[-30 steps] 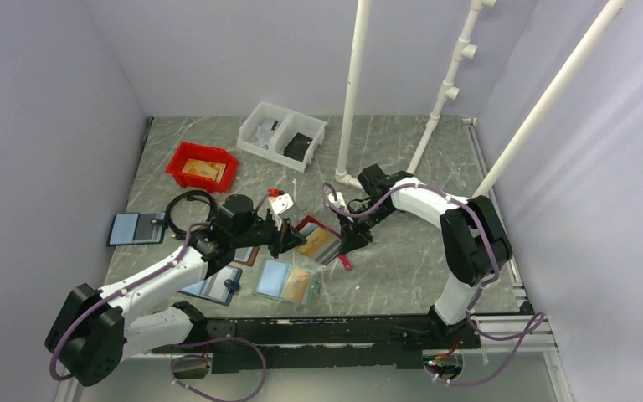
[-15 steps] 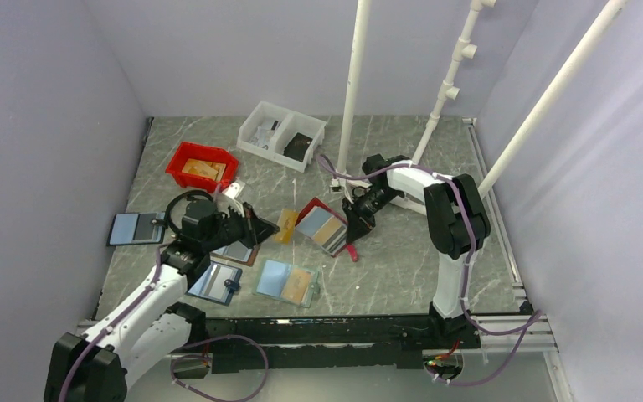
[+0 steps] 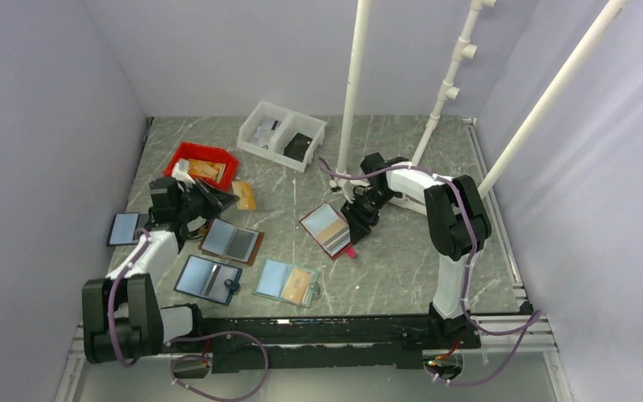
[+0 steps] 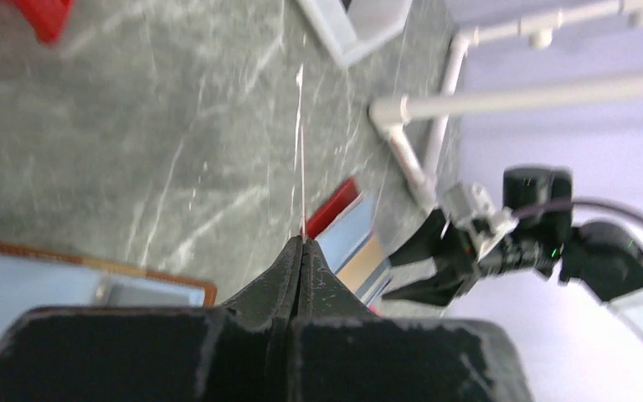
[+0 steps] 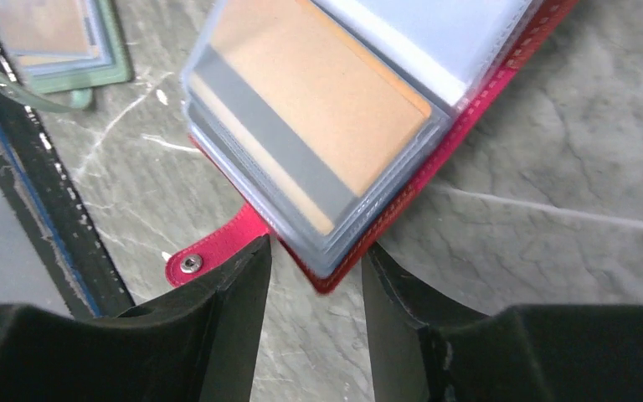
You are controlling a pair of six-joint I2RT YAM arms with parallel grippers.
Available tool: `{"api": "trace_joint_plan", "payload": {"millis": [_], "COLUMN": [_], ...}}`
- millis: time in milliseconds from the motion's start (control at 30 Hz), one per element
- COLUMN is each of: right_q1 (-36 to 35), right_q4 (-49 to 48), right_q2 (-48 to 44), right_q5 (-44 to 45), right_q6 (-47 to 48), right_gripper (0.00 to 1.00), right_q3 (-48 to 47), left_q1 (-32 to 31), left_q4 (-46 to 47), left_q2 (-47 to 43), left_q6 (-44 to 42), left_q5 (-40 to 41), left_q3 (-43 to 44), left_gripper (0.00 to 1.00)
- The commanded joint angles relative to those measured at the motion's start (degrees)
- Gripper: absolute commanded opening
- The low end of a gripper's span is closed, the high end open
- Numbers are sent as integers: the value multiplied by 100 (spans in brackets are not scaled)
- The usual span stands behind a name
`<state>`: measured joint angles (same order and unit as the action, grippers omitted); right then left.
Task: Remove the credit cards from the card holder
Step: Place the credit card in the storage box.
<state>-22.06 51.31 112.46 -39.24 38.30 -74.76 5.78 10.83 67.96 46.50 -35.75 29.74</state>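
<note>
Top external: L fingers [image 3: 222, 198] pinch card [image 3: 244, 196]; R fingers [image 3: 357, 222] straddle holder [image 3: 326, 228].

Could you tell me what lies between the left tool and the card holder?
Left wrist view: only the credit card the left tool pinches, then bare table.

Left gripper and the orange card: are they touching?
Touching. The left wrist view shows the left gripper shut on the card, seen edge-on at its tips.
</note>
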Motion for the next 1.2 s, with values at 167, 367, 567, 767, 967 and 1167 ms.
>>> {"api": "trace_joint_plan", "payload": {"millis": [167,367,567,767,967,1167], "right_q1": [69,104,123,132,133,132], "right_q4": [-402,-463,-467,-411,-385,-367], "right_q2": [-724,-1000,-1172,-1228,-1213,-1231], "right_q5": [819,912,910,816,734,659], "right_q6": [-144,-93,-50,1,19,50], "right_gripper": [50,52,53,53,54,56], "right_q3": [180,284,322,317,317,330], "left_q1": [143,142,143,197,284,387], "left_q4": [-951,-1200,-1217,-1219,-920,-939], "left_q2": [936,1449,2039,2632,3161,3450], "left_q6": [1064,1524,1757,1789,1868,1915], "left_q5": [1742,2652,3134,3360,3343,3433], "left_q3": [1861,2495,2888,3277,3457,3566], "left_gripper": [0,0,0,0,0,4]}}
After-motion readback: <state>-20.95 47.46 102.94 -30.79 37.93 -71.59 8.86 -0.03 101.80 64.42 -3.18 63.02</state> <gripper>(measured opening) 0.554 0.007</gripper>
